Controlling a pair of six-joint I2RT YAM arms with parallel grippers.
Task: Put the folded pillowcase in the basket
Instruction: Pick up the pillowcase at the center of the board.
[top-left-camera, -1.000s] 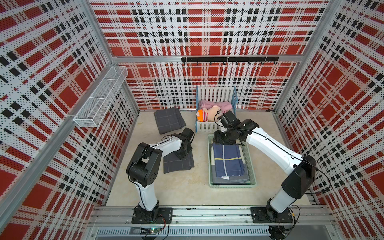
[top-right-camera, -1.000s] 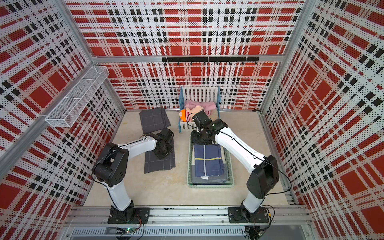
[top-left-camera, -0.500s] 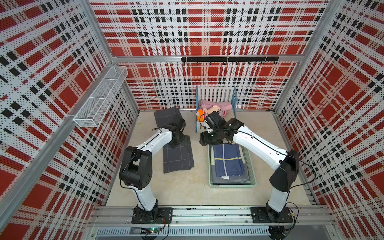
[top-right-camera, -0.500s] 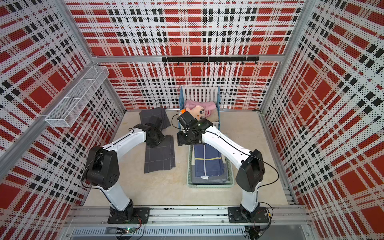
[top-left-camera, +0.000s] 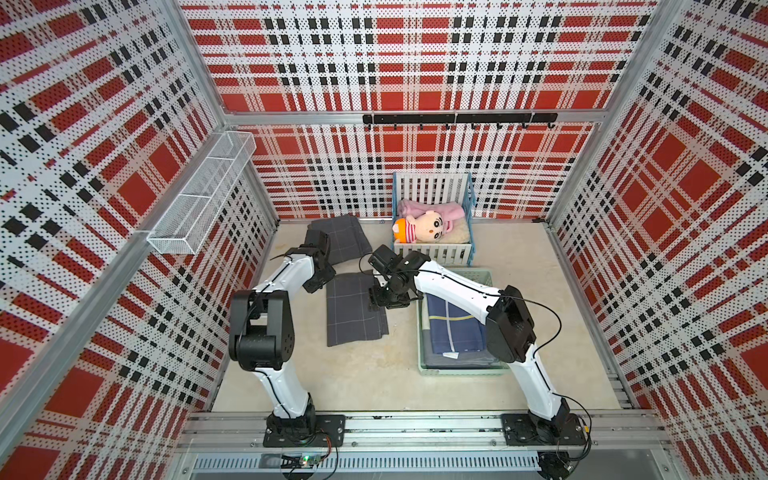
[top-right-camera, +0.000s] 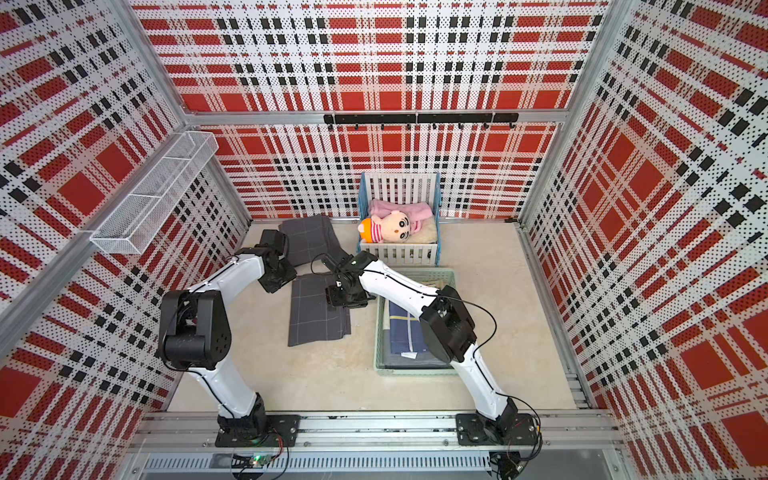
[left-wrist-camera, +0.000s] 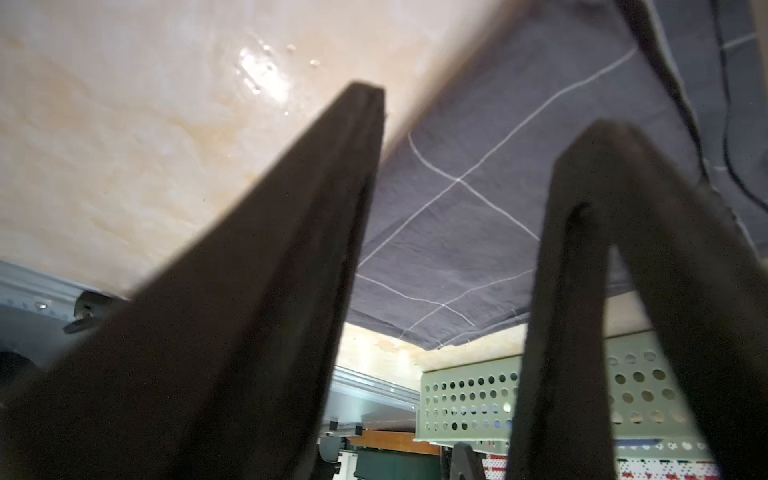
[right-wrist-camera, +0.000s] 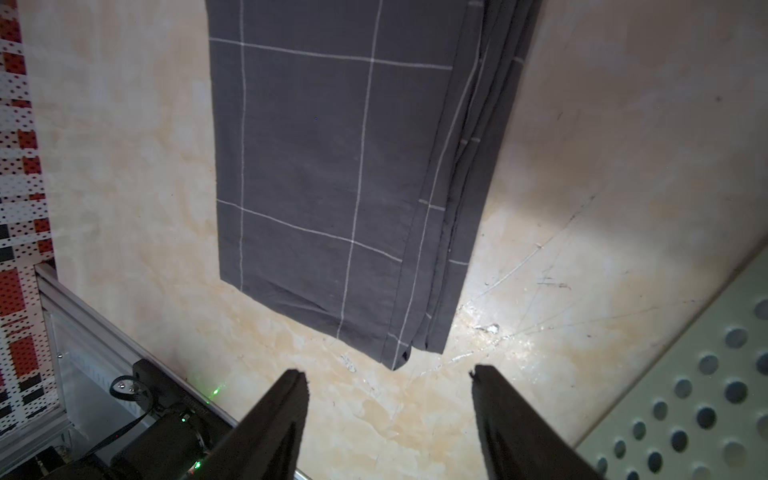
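Observation:
The folded pillowcase (top-left-camera: 353, 316) (top-right-camera: 316, 316), dark grey with a thin white grid, lies flat on the beige table left of the basket (top-left-camera: 461, 371) (top-right-camera: 415, 371), a pale mint-green perforated tray. My left gripper (top-left-camera: 316, 281) (top-right-camera: 274, 282) is at the pillowcase's far left corner. In the left wrist view it (left-wrist-camera: 486, 108) is open, its fingers straddling the pillowcase (left-wrist-camera: 457, 216) edge. My right gripper (top-left-camera: 384, 300) (top-right-camera: 345, 300) hovers over the pillowcase's right edge. In the right wrist view it (right-wrist-camera: 387, 372) is open and empty, above bare table near a pillowcase (right-wrist-camera: 332, 166) corner.
Folded blue cloths (top-left-camera: 455, 328) fill the basket. A second grey folded cloth (top-left-camera: 345, 237) lies at the back behind the left wrist. A white-slatted toy crib (top-left-camera: 432, 253) with a doll stands behind the basket. A wire rack (top-left-camera: 199, 199) hangs on the left wall.
My right arm swung left from the basket's far end to the pillowcase's right edge, its jaws opening wider. My left gripper moved left along the pillowcase's far edge to its left corner.

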